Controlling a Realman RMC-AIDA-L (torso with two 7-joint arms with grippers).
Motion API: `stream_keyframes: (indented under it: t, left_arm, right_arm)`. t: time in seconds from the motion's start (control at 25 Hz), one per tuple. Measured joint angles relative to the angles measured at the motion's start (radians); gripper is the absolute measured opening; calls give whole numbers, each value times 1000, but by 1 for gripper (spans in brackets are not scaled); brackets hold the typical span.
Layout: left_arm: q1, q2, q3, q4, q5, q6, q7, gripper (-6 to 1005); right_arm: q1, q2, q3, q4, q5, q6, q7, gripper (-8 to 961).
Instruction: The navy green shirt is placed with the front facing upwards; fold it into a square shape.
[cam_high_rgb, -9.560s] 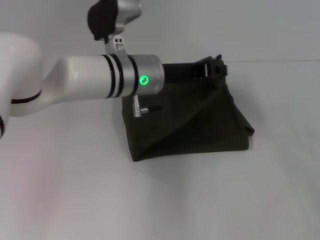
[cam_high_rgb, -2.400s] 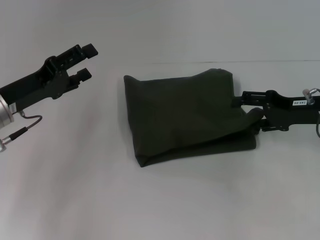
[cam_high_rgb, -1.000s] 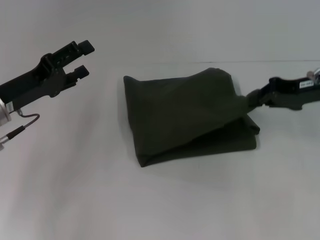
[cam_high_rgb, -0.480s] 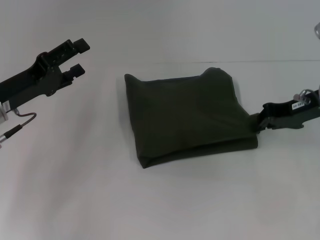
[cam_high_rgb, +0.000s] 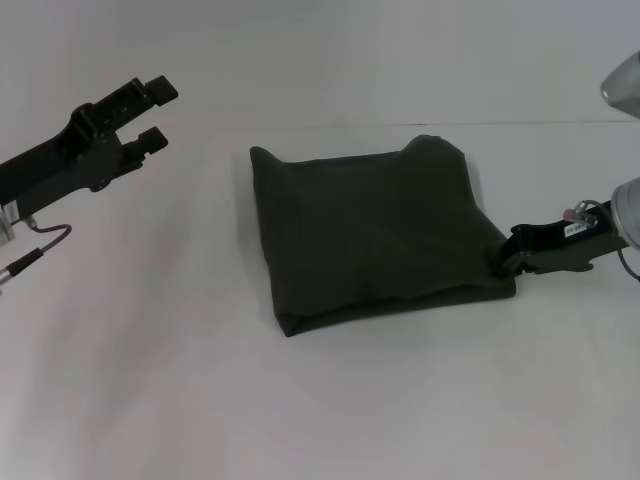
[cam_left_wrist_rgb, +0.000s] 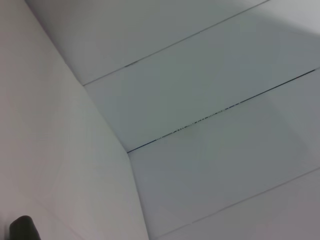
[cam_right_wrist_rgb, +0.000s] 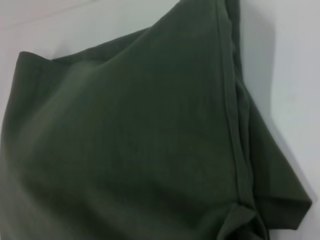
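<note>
The navy green shirt (cam_high_rgb: 375, 230) lies folded into a rough square in the middle of the white table, plain cloth up, with no lettering showing. My right gripper (cam_high_rgb: 506, 260) is low at the shirt's near right corner, touching it and pinching the cloth there. The right wrist view is filled by the shirt (cam_right_wrist_rgb: 135, 140), a stitched hem running down to a bunched corner. My left gripper (cam_high_rgb: 156, 113) hangs open above the table at the far left, well apart from the shirt.
The white table (cam_high_rgb: 330, 400) spreads around the shirt on all sides. A wall seam runs behind it. The left wrist view shows only pale wall panels (cam_left_wrist_rgb: 210, 100).
My right gripper brought the raised top layer down and toward the near right, and the shirt now lies flat. The left gripper has moved away to the far left and opened.
</note>
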Motion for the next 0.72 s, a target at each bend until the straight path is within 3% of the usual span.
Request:
stream_keyframes:
  t: [0.2, 0.4, 0.72]
  left_arm:
    - [0, -1, -8, 0, 0, 0, 0, 901]
    - [0, 1, -8, 0, 0, 0, 1, 900]
    - [5, 15, 3, 4, 78, 58, -25, 901]
  right_arm:
    - [11, -9, -2, 10, -4, 0, 3, 121]
    - [-9, -31, 44, -77, 5, -88, 0, 278]
    - [-75, -91, 317, -243, 28, -213, -42, 354]
